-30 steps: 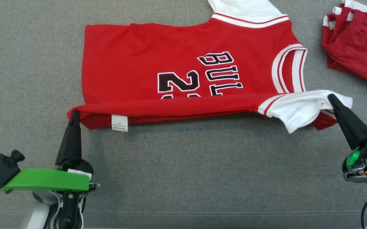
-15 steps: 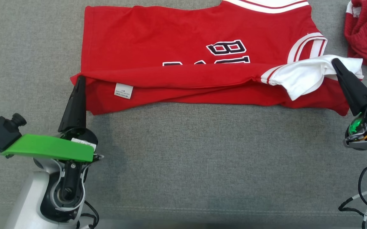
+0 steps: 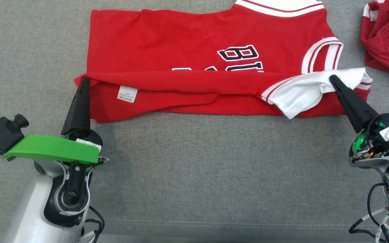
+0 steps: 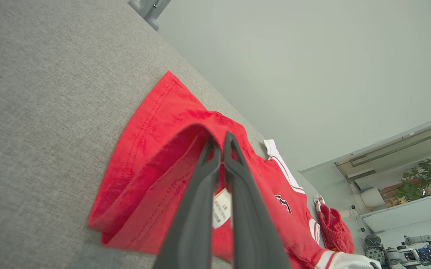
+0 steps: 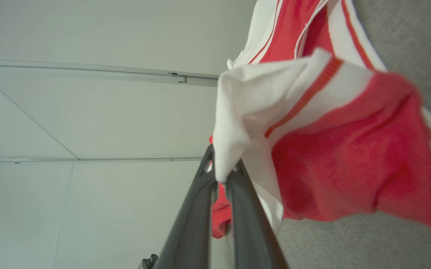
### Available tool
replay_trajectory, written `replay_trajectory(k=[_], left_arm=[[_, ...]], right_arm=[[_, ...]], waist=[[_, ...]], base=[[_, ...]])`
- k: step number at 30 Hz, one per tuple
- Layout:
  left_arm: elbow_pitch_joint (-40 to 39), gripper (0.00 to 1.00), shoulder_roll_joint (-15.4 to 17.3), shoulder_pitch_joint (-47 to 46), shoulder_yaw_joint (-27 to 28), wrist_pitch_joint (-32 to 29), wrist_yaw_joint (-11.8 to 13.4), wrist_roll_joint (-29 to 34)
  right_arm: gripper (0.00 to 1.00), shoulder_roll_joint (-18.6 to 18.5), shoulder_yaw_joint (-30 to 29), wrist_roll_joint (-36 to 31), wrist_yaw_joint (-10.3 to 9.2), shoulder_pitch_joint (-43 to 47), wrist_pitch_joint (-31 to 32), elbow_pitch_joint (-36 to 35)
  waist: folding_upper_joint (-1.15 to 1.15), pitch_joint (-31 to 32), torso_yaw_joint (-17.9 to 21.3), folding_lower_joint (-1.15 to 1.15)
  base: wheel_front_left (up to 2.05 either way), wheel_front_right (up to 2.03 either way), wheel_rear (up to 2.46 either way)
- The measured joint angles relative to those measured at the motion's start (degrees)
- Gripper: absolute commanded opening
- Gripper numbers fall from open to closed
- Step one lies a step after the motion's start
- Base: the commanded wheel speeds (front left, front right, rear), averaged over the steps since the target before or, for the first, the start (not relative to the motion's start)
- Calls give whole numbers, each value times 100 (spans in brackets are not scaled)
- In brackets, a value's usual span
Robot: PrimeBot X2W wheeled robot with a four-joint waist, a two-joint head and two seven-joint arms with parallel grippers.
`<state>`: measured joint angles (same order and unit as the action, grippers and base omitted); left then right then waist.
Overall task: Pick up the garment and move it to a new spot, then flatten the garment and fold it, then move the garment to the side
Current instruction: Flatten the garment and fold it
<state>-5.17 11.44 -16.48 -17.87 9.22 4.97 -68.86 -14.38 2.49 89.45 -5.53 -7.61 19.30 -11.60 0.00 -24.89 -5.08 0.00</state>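
The red jersey [image 3: 187, 40] is spread along the far edge of the grey upholstered surface [image 3: 214, 168], with its near edge doubled over. Its folded hem corner, toward the surface's left edge, is pinched by the clenched left gripper [image 3: 85, 79]. The white sleeve [image 3: 302, 96] is clamped by the right gripper [image 3: 331, 78]. A white label [image 3: 127, 93] is exposed. Red shorts [image 3: 386, 40] are seen at the far right corner.

On grey cloth surface [image 3: 194, 162]: red jersey [image 3: 181, 44], red shorts [image 3: 386, 44]

garment [image 3: 187, 44]: far sleeve cut by top edge | lettering [image 3: 238, 54] half under fold
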Motion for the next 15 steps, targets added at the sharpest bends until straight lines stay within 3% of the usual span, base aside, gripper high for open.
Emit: replay_trajectory(k=[9, 15], left_arm=[[-172, 0, 52, 622, 253, 203, -76, 0], [-424, 0, 138, 992, 379, 283, -76, 0]], right_arm=[[0, 34, 97, 230, 389, 737, 171, -615], [0, 96, 155, 249, 501, 1226, 178, -1022]], waist=[[0, 442, 41, 0], [0, 816, 96, 0]], base=[[0, 0, 0], [0, 0, 0]])
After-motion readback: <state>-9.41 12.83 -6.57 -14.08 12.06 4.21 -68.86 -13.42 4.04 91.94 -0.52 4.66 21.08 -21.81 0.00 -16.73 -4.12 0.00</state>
